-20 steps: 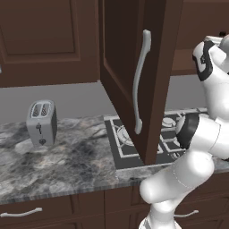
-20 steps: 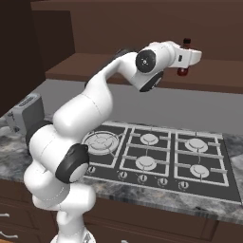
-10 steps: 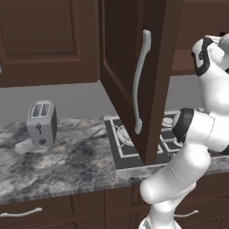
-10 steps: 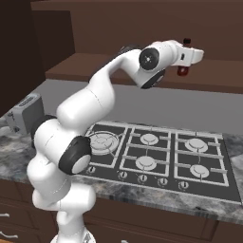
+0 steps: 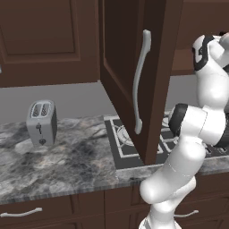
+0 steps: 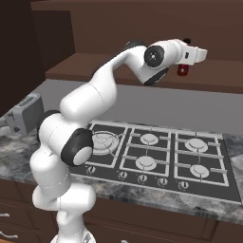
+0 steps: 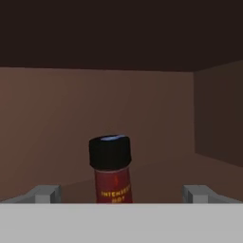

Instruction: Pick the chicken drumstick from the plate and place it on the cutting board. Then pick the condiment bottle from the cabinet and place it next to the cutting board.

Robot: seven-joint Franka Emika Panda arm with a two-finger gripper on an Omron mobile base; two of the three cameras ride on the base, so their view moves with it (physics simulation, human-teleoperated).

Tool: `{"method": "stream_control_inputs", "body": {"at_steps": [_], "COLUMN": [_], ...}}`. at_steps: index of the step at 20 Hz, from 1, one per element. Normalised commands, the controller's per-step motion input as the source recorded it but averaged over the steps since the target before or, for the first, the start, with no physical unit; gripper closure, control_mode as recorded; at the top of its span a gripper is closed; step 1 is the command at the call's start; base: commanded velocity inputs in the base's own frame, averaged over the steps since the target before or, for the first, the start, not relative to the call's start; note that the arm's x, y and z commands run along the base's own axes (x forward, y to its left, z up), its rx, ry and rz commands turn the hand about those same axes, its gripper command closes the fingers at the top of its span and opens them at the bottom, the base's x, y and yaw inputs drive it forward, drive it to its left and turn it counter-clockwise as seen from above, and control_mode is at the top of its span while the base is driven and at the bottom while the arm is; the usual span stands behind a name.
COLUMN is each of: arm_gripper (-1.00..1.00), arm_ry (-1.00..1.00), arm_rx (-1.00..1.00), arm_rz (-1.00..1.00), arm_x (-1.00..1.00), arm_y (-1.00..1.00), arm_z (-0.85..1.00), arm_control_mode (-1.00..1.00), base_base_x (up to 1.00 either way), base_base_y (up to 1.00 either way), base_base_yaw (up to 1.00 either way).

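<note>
The gripper (image 7: 121, 193) reaches into the open cabinet (image 5: 147, 80), its 2 fingertips (image 7: 45, 193) spread wide and grasping nothing. The condiment bottle (image 7: 111, 168) stands upright on the cabinet shelf between them, touching neither; its black cap sits above a red body with yellow lettering. From the right base view the bottle shows just behind the hand, above the 5-burner stove (image 6: 156, 154). A toaster (image 5: 41, 121) rests on the marble counter (image 5: 67, 165).
</note>
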Motion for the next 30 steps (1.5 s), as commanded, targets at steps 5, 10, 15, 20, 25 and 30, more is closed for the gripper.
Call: {"method": "stream_control_inputs", "body": {"at_steps": [5, 10, 15, 20, 25, 30], "arm_gripper": [-1.0, -1.0, -1.0, -1.0, -1.0, -1.0], "arm_ry": [0.03, 0.03, 0.02, 0.01, 0.0, 0.0], "arm_rx": [0.0, 0.01, 0.01, 0.02, 0.02, 0.02], "arm_rz": [0.02, 0.03, 0.03, 0.02, 0.01, 0.01], "arm_x": [0.07, 0.08, 0.09, 0.11, 0.13, 0.11], "arm_y": [-0.13, -0.04, 0.0, 0.0, 0.0, -0.01], "arm_z": [-0.07, -0.12, -0.11, -0.05, 0.0, 0.0], "arm_control_mode": [-1.0, -1.0, -1.0, -1.0, -1.0, -1.0], "base_base_x": [0.0, 0.0, 0.0, 0.0, 0.0, 0.0], "base_base_y": [0.0, 0.0, 0.0, 0.0, 0.0, 0.0], "base_base_yaw": [0.0, 0.0, 0.0, 0.0, 0.0, 0.0]}}
